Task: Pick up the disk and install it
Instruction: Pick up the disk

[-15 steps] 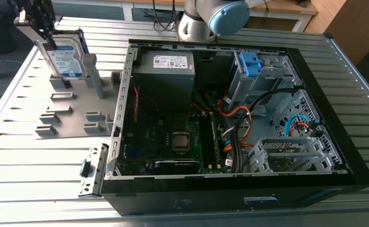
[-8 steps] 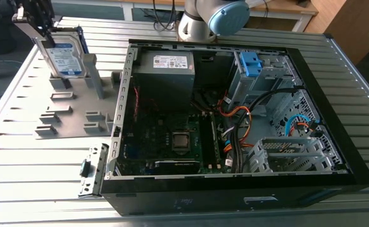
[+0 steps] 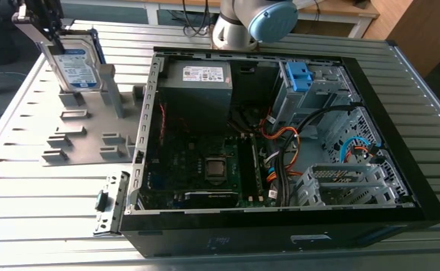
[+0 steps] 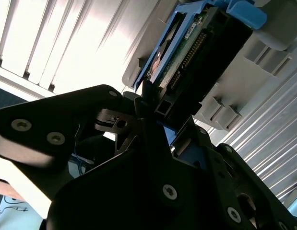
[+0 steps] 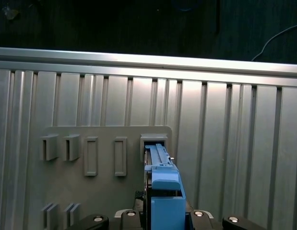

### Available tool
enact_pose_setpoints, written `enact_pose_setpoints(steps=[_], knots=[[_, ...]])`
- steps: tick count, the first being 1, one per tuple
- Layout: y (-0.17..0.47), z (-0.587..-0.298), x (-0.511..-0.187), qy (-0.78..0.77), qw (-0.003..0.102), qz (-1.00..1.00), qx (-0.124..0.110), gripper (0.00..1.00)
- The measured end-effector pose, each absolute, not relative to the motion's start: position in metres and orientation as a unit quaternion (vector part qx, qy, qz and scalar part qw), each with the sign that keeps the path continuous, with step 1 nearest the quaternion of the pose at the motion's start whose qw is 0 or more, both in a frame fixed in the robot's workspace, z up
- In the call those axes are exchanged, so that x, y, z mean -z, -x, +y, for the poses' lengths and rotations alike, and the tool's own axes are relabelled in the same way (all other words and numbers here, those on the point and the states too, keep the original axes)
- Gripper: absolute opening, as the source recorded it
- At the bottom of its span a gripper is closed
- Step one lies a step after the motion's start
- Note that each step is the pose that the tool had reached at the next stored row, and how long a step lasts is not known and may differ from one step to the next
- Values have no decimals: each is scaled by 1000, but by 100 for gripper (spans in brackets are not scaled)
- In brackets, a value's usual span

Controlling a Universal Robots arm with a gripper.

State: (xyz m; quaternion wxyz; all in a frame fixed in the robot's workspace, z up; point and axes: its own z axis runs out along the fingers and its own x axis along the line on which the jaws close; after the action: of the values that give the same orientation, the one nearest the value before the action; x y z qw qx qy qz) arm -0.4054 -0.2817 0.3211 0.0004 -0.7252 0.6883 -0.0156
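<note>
Worktop (image 3: 47, 192) in ribbed metal, open PC case (image 3: 280, 237) on the exterior view's right, grey slotted holder plate (image 3: 84, 141) just beside it, disk (image 3: 77, 65) standing upright at the plate's far end, gripper (image 3: 48, 35) clamped tight on its top edge

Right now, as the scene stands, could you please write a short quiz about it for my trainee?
1. True or false: the disk stands upright in the grey holder plate.
2. The gripper is closest to: A) the power supply, B) the disk's top edge, C) the processor.
3. In the exterior view, on which side of the open computer case is the holder plate?
Key: 1 true; 2 B; 3 the exterior view's left.
</note>
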Motion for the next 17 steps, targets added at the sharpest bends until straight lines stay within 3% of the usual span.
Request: enact_pose_setpoints(steps=[17], knots=[[405, -282, -335, 725, 1, 688, 15, 36]])
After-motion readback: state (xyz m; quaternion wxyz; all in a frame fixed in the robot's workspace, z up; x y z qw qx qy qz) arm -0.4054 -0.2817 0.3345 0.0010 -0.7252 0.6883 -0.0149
